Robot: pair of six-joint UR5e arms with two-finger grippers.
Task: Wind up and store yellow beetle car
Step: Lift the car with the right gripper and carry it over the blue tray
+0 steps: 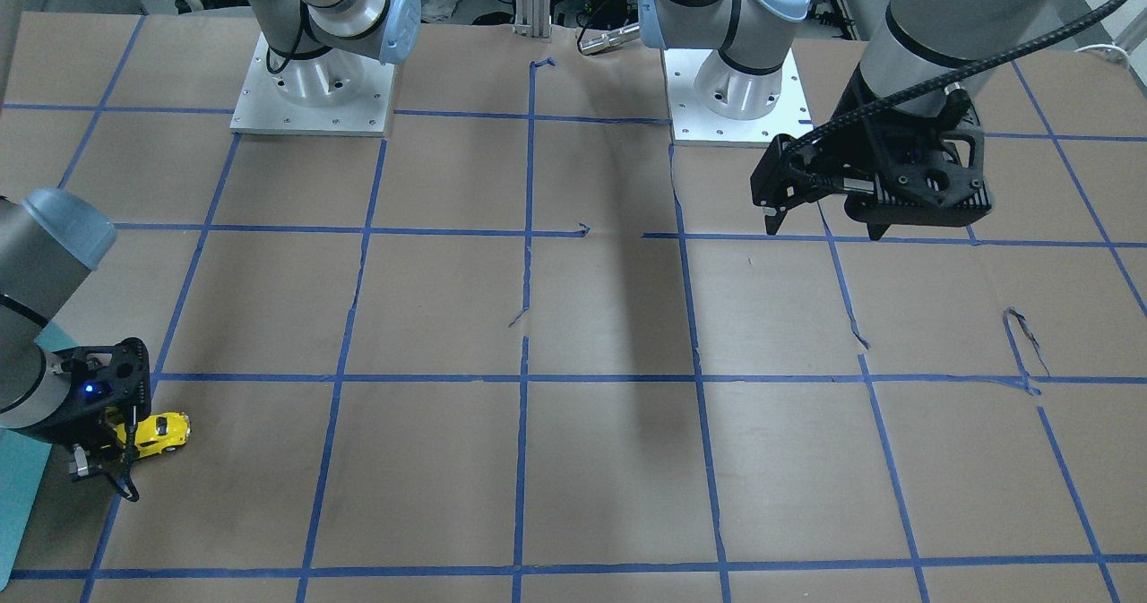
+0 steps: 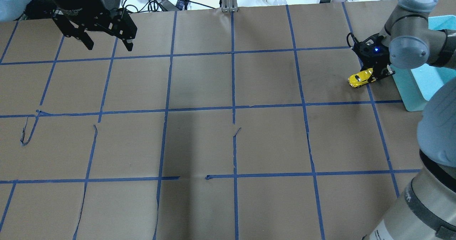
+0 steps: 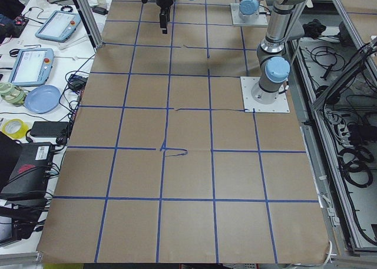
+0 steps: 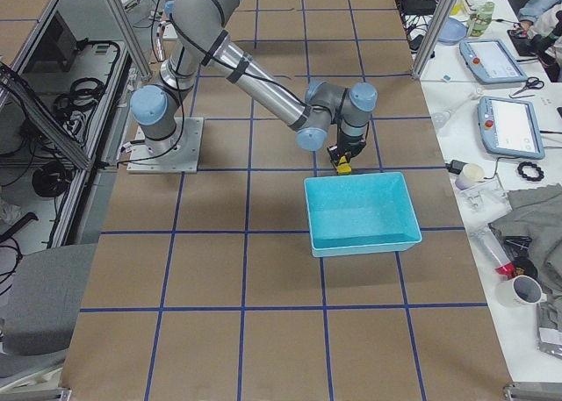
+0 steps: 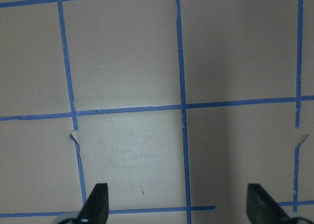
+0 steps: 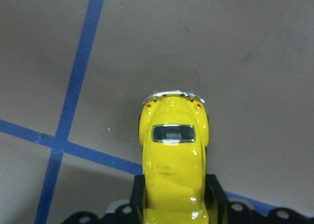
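The yellow beetle car (image 6: 172, 145) sits between the fingers of my right gripper (image 6: 174, 207), which is shut on its front half, rear window facing the camera. It is held low at the brown paper, beside the teal bin; I cannot tell whether its wheels touch. The car also shows in the overhead view (image 2: 359, 78) and in the front-facing view (image 1: 163, 431), with the right gripper (image 2: 372, 74) (image 1: 121, 446) over it. My left gripper (image 2: 109, 47) (image 1: 824, 228) (image 5: 179, 207) is open and empty, high above the table's far side.
A teal bin (image 4: 364, 241) stands open right next to the car; its wall shows in the overhead view (image 2: 409, 90). Blue tape lines grid the brown paper (image 2: 231, 143). Both arm bases (image 1: 312, 92) stand at the robot's edge of the table.
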